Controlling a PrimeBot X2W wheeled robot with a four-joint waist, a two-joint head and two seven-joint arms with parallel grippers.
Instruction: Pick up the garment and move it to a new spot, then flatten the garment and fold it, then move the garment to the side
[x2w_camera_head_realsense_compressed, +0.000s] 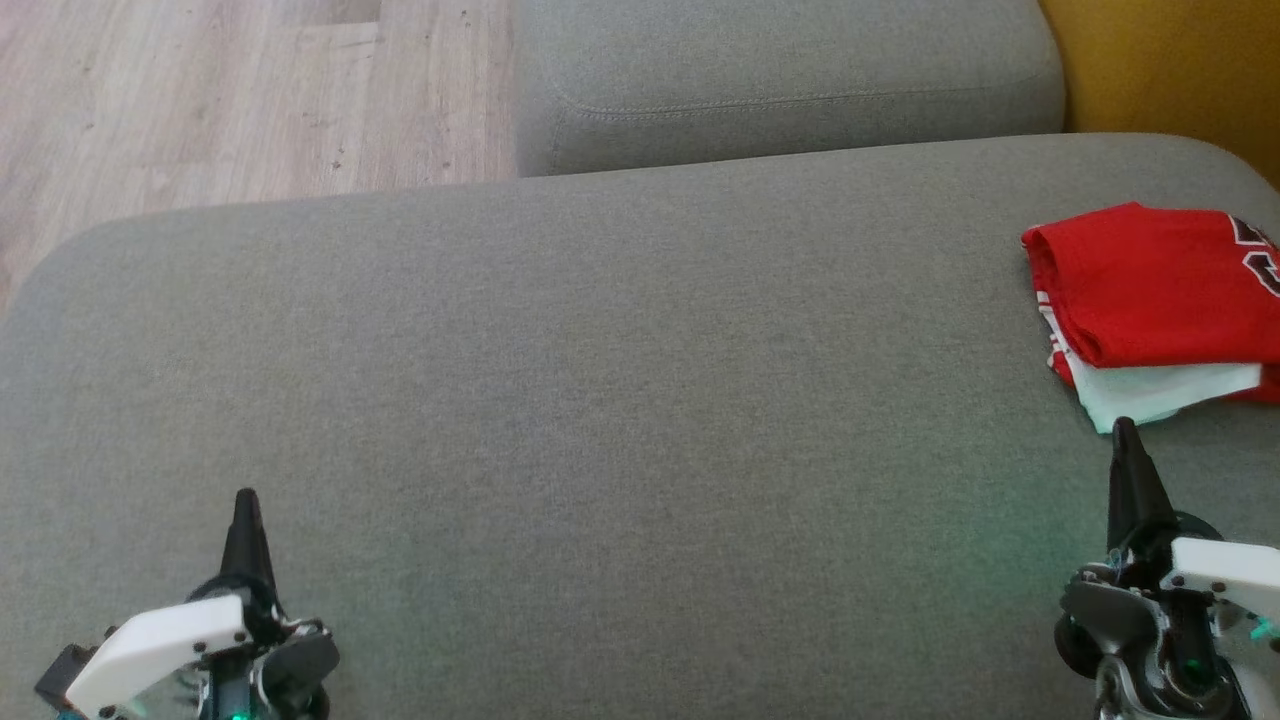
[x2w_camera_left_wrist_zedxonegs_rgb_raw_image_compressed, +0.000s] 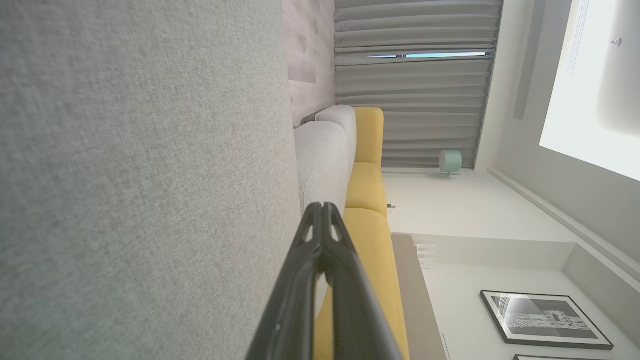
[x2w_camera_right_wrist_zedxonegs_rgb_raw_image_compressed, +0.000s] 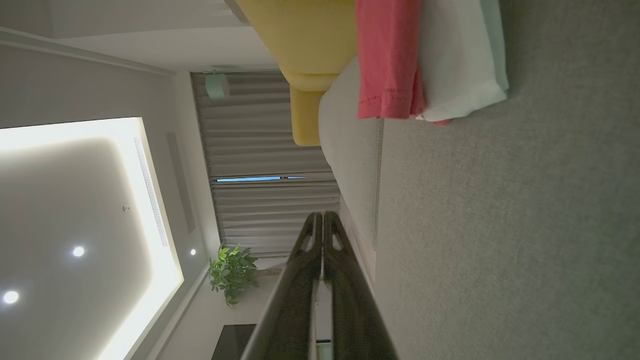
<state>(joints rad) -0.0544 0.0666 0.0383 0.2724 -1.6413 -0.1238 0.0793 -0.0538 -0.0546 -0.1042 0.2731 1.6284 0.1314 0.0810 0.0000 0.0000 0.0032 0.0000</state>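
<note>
Over at the right side of the grey cushion (x2w_camera_head_realsense_compressed: 600, 380), the garment (x2w_camera_head_realsense_compressed: 1150, 290) is lying folded into a compact stack, red on top with white layers peeking out along its near edge and part of the lettering running out of the head view. Judging by that, the fold and the shift aside are looking done.

Just beside the white layers, the right pincer (x2w_camera_head_realsense_compressed: 1126, 440) is hovering with its fingers pressing together on nothing. Well apart at the lower left, the left pincer (x2w_camera_head_realsense_compressed: 246, 510) is likewise sitting closed and empty.

What is worrying me is that right tip: if it is nudging forward, it could be catching the loose white layer and dragging the stack open. The garment is also sitting close to the cushion's right side, so a push might be sending it over the edge.

Around it the woven grey fabric is lying flat and bare. A second grey cushion (x2w_camera_head_realsense_compressed: 780, 80) is sitting behind, a yellow sofa (x2w_camera_head_realsense_compressed: 1170, 60) beyond the garment, wood floor (x2w_camera_head_realsense_compressed: 200, 90) to the left. Grey curtains (x2w_camera_left_wrist_zedxonegs_rgb_raw_image_compressed: 415, 100) and a potted plant (x2w_camera_right_wrist_zedxonegs_rgb_raw_image_compressed: 232, 272) are showing in the wrist views.
</note>
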